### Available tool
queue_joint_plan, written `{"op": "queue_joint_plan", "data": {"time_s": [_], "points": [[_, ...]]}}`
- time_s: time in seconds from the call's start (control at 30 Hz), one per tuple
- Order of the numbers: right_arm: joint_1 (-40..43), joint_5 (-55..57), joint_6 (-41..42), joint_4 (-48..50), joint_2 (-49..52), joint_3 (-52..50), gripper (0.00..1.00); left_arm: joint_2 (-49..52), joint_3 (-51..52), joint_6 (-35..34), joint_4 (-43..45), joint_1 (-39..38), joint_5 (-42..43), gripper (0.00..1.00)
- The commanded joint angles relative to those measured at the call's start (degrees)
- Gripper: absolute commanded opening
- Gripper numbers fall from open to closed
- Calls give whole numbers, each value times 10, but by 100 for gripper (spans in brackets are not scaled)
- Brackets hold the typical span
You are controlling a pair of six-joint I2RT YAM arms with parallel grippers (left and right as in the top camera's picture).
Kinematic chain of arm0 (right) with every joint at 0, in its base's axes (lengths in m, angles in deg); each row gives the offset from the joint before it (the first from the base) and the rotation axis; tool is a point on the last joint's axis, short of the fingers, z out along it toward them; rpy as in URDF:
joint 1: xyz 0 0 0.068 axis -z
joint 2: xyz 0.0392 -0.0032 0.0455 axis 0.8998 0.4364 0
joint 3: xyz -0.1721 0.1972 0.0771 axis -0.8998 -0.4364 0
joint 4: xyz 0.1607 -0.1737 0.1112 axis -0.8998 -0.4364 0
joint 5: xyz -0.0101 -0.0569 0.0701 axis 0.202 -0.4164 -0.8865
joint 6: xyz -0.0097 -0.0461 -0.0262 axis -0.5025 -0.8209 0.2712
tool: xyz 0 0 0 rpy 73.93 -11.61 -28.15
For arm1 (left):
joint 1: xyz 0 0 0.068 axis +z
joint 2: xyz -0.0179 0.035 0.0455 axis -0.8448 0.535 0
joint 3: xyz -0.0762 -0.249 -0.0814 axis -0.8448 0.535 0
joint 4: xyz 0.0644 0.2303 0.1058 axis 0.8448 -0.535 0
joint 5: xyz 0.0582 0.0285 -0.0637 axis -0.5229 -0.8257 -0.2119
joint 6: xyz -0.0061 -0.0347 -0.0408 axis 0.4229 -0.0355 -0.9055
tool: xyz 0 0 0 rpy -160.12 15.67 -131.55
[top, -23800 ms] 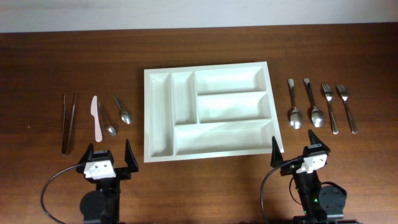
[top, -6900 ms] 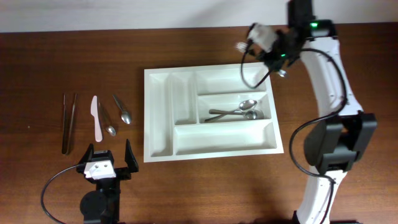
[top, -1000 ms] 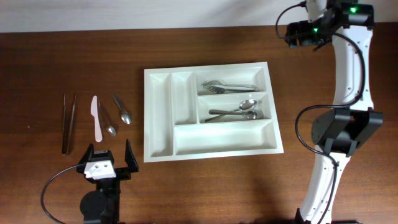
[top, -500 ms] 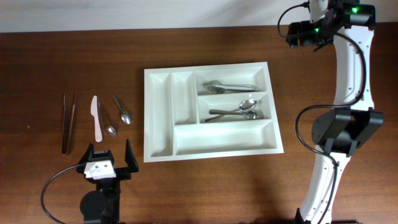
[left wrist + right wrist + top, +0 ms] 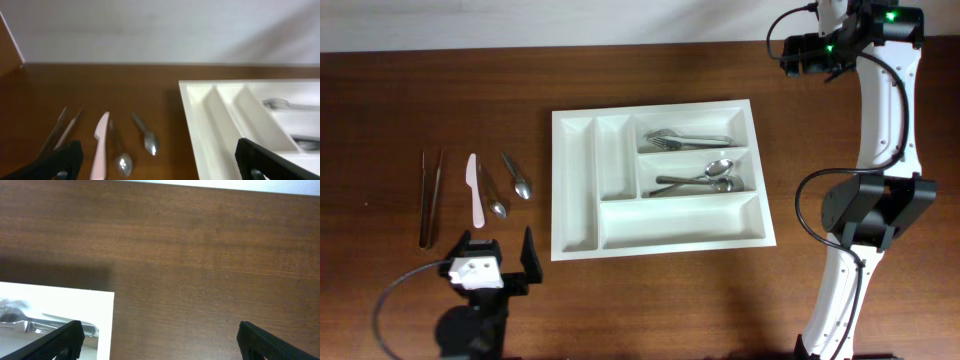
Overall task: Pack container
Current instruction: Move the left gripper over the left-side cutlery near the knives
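Note:
The white cutlery tray (image 5: pixel 680 222) lies mid-table. Its top crosswise compartment holds two forks (image 5: pixel 688 137), and the middle one holds two spoons (image 5: pixel 702 178). The other compartments are bare. My left gripper (image 5: pixel 495 252) is open and empty at the front left, just short of a white knife (image 5: pixel 474 190), two spoons (image 5: pixel 492 192) and tongs (image 5: pixel 430 198). The left wrist view shows the knife (image 5: pixel 100 145) and the tray (image 5: pixel 220 120). My right gripper (image 5: pixel 788 55) is open and empty, high at the back right beyond the tray corner (image 5: pixel 102 325).
A pale wall runs along the table's far edge. The right arm reaches in from the front edge, right of the tray. Bare wood lies under the right gripper (image 5: pixel 160 345) and between the left utensils and the tray.
The left arm has started to shift, and its gripper has lifted and tilted slightly. The right arm stays nearly still at the back right. The forks lie in the top compartment as before.

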Motion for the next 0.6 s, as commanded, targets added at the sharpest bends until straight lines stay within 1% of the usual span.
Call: {"op": "queue_joint_plan", "data": {"time_s": [0.0,0.07,0.13,0.17,0.27,0.37,0.47,0.57], "points": [[-2,5,5,0,-14,10,99,79,-143,62,-45,2,-12,99],[-2,5,5,0,-14,10,99,155,-222,63,-87,2,-29,99],[-2,5,5,0,-14,10,99,232,-295,69,-136,2,-29,99],[-2,5,5,0,-14,10,99,292,-350,69,-180,2,-29,99],[-2,5,5,0,-14,10,99,400,-436,69,-254,2,-25,99],[-2,5,5,0,-14,10,99,495,-488,69,-295,2,21,99],[-2,5,5,0,-14,10,99,568,-508,69,-299,2,93,99],[-2,5,5,0,-14,10,99,626,-509,69,-293,2,137,99]]}}
